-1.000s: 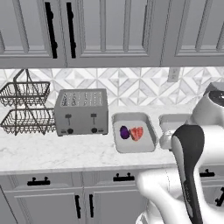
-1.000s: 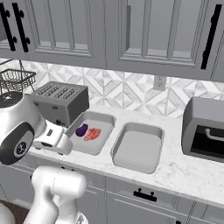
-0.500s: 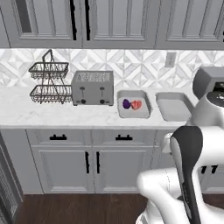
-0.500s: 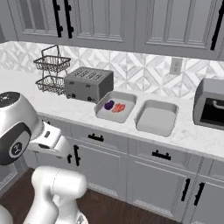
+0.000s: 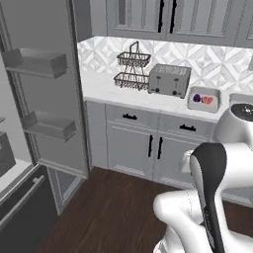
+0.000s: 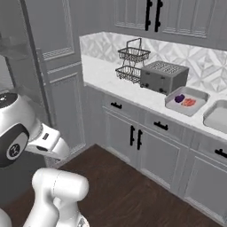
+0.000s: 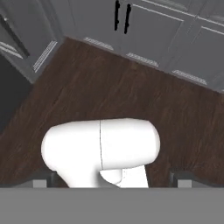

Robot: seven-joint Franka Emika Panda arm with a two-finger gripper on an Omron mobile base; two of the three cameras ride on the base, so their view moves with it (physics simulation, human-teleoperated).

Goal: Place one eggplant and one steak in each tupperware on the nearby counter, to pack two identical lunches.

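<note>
On the white counter (image 6: 116, 85) a light-grey tupperware (image 6: 177, 108) holds one dark-purple eggplant (image 6: 179, 98) and one red steak (image 6: 189, 102) side by side. To its right a second tupperware (image 6: 217, 117) lies with its bare inside showing. The left base view has the filled tupperware (image 5: 190, 102) far off on the counter (image 5: 113, 89), with the eggplant (image 5: 197, 98) and steak (image 5: 208, 100) in it. My gripper (image 7: 112, 181) is open with nothing between its fingertips (image 7: 43, 181), hanging over dark wooden floor, well away from the counter.
A grey toaster (image 6: 163, 76) and a two-tier wire basket (image 6: 133, 62) stand left of the tubs. Grey cabinet doors with black handles (image 6: 135, 137) run below the counter. An open tall door with shelves (image 5: 42, 64) stands at the left. Dark floor (image 5: 113, 207) lies between me and the cabinets.
The whole picture has shifted: the base has backed away and turned, so the counter is farther off and a tall open door has come into view. The gripper stays open.
</note>
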